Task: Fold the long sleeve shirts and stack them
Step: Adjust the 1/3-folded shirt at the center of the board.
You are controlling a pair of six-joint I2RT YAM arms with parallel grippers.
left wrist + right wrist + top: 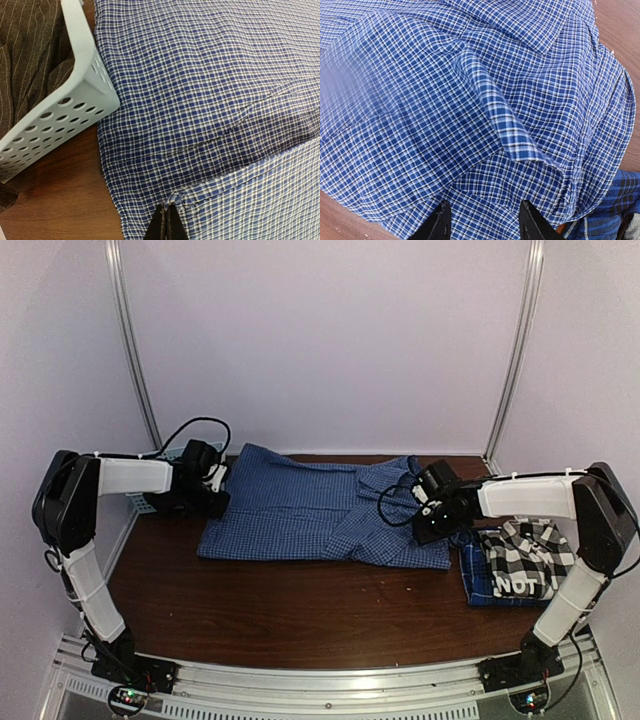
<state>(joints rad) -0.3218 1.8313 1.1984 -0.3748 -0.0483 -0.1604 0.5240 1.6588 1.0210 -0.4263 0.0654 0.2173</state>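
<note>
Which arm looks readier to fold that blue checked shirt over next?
Probably the left: the left gripper is shut, pinching an edge of the blue checked shirt near the basket. The right gripper stands open over the cloth, gripping nothing.

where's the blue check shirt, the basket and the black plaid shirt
blue check shirt (pixel 300 510), top view, middle of its body
basket (pixel 85 95), left wrist view, perforated corner wall
black plaid shirt (pixel 525 550), top view, above the lettering

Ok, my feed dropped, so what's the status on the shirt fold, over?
Left gripper shut on edge of blue check shirt. Right gripper open over its other end. Basket corner against shirt near left gripper.
</note>
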